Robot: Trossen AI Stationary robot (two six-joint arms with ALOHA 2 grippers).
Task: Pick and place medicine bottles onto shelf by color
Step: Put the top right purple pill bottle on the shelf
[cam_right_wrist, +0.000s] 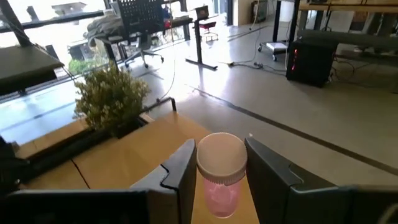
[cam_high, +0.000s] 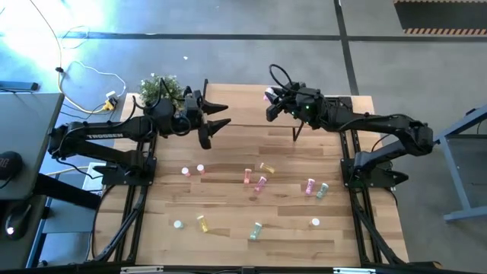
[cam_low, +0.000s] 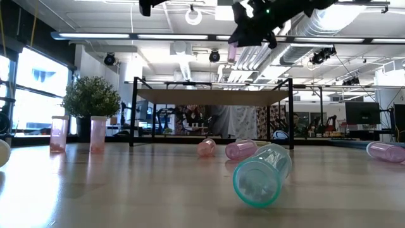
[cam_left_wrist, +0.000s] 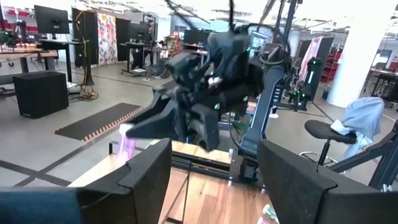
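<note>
My right gripper [cam_high: 269, 105] hovers over the shelf [cam_high: 335, 106] at the table's far side, shut on a pink medicine bottle [cam_right_wrist: 220, 177] with a white cap. The low view shows that bottle [cam_low: 232, 52] well above the shelf's wooden top [cam_low: 215, 97]. My left gripper [cam_high: 221, 116] stands open and empty over the shelf's left end, pointing level at the right gripper. Several pink, yellow and mint-green bottles lie or stand on the tabletop, among them a green one on its side [cam_low: 259, 174] and two upright pink ones [cam_low: 97, 133]. My right gripper pinches the pink bottle between its two fingers [cam_right_wrist: 180, 174], on the bottle's sides just below the white cap [cam_right_wrist: 221, 155]. The fingers reach in nearly level from the table's right side. The bottle stands upright, cap up, lifted clear above the shelf.
A small potted plant [cam_high: 160, 89] stands at the table's far left corner, beside the shelf. Loose bottles are scattered across the middle of the table [cam_high: 261, 183], with white caps [cam_high: 177, 225] nearer the front. The two grippers face each other closely above the shelf.
</note>
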